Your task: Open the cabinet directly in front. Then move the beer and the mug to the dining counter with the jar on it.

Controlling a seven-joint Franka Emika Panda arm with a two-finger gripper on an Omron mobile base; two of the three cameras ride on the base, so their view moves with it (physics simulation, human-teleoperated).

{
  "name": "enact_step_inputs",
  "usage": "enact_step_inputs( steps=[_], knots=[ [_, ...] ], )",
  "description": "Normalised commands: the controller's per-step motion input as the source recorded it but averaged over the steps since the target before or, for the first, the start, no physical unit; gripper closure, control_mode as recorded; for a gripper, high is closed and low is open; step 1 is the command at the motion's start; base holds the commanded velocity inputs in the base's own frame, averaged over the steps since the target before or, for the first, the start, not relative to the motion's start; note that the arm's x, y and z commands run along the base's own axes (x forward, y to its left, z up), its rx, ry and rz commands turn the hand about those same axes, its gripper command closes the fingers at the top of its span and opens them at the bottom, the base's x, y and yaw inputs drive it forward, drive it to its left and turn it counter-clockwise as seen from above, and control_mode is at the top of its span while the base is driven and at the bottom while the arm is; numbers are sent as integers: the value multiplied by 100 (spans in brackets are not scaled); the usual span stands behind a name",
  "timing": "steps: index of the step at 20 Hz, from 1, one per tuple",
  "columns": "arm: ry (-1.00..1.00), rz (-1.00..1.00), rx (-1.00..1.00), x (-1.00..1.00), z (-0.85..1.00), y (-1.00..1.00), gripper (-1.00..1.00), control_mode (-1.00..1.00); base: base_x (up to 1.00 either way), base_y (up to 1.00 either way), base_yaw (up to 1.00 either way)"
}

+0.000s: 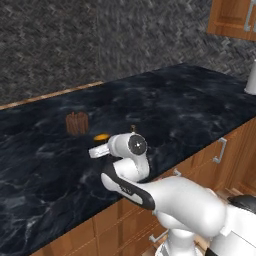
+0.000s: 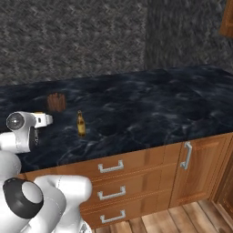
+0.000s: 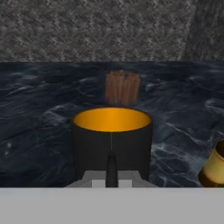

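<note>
- On the dark marble counter, a brown ribbed jar stands upright near the grey wall, well in from the front edge.
- Nearer the front edge, a slim brown beer bottle stands upright on the counter, to the right of the jar in the right base view and apart from it.
- Close before the hand camera sits the black mug, upright, its orange inside showing; the jar stands just behind it, and the base of the bottle shows at the lower right edge of that view.
- A sliver of the mug's orange rim peeks out beside the white arm in the left base view, in front of the jar.
- The gripper has its jaws on either side of the mug's dark handle; whether they pinch it cannot be told.
- The white arm reaches over the counter's front edge, its wrist level with the mug.
- A corner of the reddish-brown wall cabinet shows at the upper right of the left base view.
- Brown drawers with silver handles run below the counter top.
</note>
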Motion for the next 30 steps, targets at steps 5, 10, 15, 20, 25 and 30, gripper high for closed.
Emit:
enact_step_inputs(
  steps=[5,10,15,20,25,30],
  knots=[
    [-1,0,0,0,-1,0,100,-100,0,0,0],
    [-6,0,0,16,-9,0,100,-100,0,0,0],
    [-6,0,0,29,-13,2,100,-100,0,0,0],
    [-1,0,0,5,-13,3,100,-100,0,0,0],
    [0,0,1,0,-9,0,100,-100,0,0,0],
    [0,0,0,0,0,0,-100,-100,0,0,0]
  ],
)
